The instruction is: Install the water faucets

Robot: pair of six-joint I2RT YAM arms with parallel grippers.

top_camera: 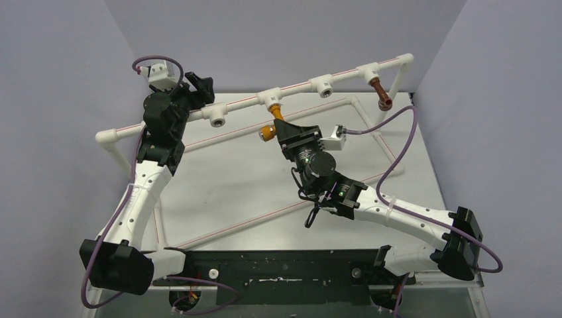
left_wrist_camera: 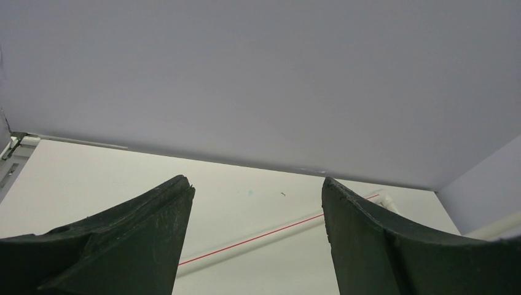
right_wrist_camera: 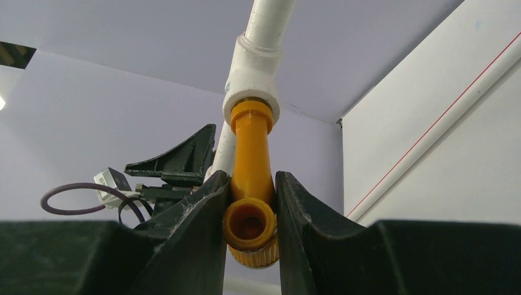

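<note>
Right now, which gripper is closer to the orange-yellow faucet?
Right. The right gripper is clamped on the orange-yellow faucet at its tee socket. The left gripper hangs open farther left along the white pipe, holding nothing.

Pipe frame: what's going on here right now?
The right gripper is shut on the orange-yellow faucet, whose end sits at a white tee socket on the pipe frame. The dark reddish-brown faucet already hangs from the rightmost socket. The left gripper is open and empty, up by the frame's left part.
</note>
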